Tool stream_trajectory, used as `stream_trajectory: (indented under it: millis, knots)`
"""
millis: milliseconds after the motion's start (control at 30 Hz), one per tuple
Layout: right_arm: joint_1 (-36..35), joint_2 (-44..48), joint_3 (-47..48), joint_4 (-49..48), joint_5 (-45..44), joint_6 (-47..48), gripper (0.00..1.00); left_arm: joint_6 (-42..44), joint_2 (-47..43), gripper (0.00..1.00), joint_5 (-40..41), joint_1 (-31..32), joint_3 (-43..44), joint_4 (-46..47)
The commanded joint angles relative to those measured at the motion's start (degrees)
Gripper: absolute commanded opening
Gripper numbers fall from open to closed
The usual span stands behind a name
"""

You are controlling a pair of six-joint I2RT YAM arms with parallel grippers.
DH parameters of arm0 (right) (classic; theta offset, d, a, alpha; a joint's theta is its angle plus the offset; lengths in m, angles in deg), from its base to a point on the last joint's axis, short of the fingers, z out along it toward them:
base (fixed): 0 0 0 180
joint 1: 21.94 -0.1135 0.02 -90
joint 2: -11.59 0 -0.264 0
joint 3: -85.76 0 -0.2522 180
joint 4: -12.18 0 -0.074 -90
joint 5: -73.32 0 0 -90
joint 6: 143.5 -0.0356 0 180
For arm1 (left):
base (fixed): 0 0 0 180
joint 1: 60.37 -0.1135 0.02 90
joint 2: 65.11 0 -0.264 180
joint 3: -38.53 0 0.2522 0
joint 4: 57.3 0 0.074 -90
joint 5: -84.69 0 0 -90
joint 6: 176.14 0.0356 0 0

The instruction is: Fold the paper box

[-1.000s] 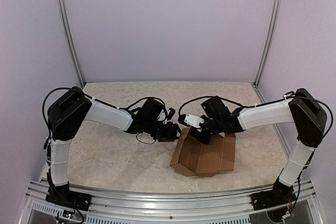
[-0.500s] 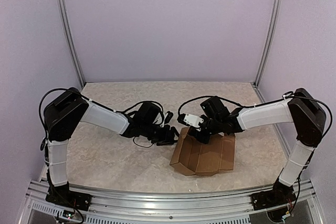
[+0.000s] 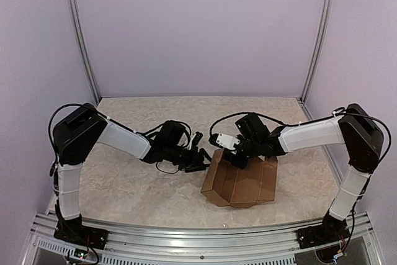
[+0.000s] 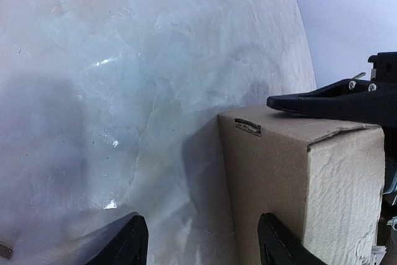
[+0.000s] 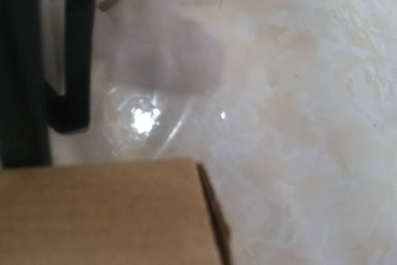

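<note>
Cardboard paper box (image 3: pixel 242 183) sits half-folded on the table (image 3: pixel 124 184), right of centre. The right gripper (image 3: pixel 237 161) looks pinched narrow on its far edge; the left gripper (image 3: pixel 200 158) gapes wide beside it. A slackened pinch could let it spring open.

lilac walls (image 3: pixel 198 29), marbled table (image 3: pixel 124 190) (glossy)

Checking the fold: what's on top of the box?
On the box, the right hand sits at the far edge, one finger stretched over the top. Anything under the hand is hidden.
</note>
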Motion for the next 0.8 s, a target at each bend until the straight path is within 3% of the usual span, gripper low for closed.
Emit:
stream_trajectory:
  millis: [0,133,233,500,767]
  knots:
    - [0.76,3.11,-0.20,8.11,0.13,1.79,0.20,3.39,-1.43,0.60,2.27,-0.82,-3.23,-4.07]
    - [1.17,9.47,-0.41,13.43,2.58,5.49,0.39,6.05,-6.01,0.61,5.95,-2.89,-5.87,-7.26]
    - [2.35,12.98,-0.53,18.96,1.90,8.06,0.48,8.62,-7.89,0.61,8.85,-3.50,-5.54,-10.01]
    - [13.74,25.47,-4.90,26.47,3.39,5.62,0.60,15.97,-13.12,0.61,17.52,-1.21,-2.79,-13.36]
    - [29.13,22.51,-7.25,28.31,21.15,-3.83,0.64,28.70,-20.00,0.58,23.09,7.46,3.78,-18.50]
